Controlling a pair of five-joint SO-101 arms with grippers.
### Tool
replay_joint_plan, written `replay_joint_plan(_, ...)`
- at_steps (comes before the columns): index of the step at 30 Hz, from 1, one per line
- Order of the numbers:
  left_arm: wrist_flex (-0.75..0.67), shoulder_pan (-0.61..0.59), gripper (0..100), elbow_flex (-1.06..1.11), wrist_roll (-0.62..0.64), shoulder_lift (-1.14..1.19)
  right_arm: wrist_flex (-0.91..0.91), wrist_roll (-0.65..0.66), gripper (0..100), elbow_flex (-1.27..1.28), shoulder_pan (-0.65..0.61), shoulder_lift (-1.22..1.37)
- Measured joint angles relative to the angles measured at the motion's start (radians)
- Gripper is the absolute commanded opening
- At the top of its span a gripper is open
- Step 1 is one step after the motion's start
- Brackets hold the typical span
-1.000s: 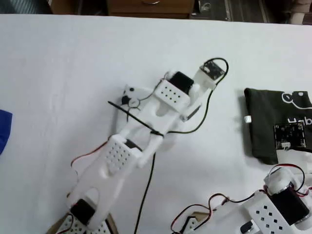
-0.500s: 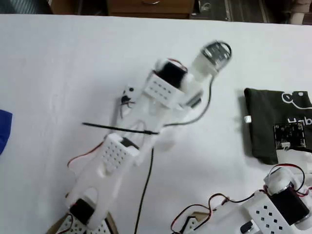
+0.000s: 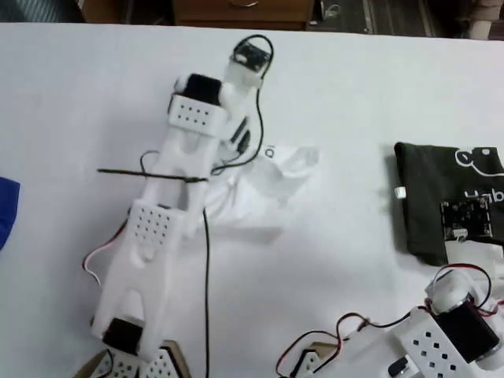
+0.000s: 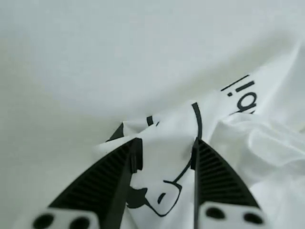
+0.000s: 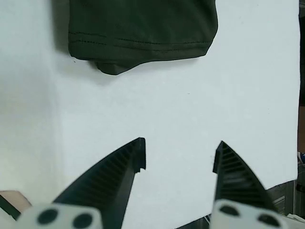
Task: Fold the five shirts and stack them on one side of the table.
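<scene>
A: Near the middle of the table (image 3: 87,102), what is that crumpled thing?
B: That is the white shirt (image 3: 260,193). It is bunched up, not folded, and it has black drawing on it.
A: Who has it?
B: Neither hand. The left hand's two black fingers are apart above the shirt, and they do not pinch it. The left arm (image 3: 169,205) comes up from 7 o'clock and leans toward 12 o'clock. The shirt lies just beside the arm, on its 3 o'clock side.
A: Is there another shirt?
B: Yes, a black shirt (image 3: 437,197). It lies flat and folded at 3 o'clock, well apart from the white one. It has white print on top.
A: And the right hand (image 5: 180,145)?
B: It is open, with nothing between its fingers. It hangs over bare table, near the black shirt's edge but not touching it. The right arm (image 3: 449,331) sits at 5 o'clock.
A: What is the blue bit at 9 o'clock?
B: A blue cloth (image 3: 6,209) at the table's edge. Most of it is cut off, so I cannot tell what it is.
</scene>
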Motion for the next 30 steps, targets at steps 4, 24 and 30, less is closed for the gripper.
replay_joint_plan(4, 0.003, 0.051, 19, 0.002, 0.000, 0.000, 0.000, 0.000, 24.0, 0.000, -0.031, 0.000)
replay_joint_plan(24, 0.003, 0.190, 19, 0.459, 0.000, -0.256, -0.121, -0.097, 24.0, 0.084, -0.049, 0.000)
replay_joint_plan(30, -0.023, 0.279, 19, 0.644, 0.000, -0.367, -0.129, -0.114, 24.0, 0.084, -0.049, 0.000)
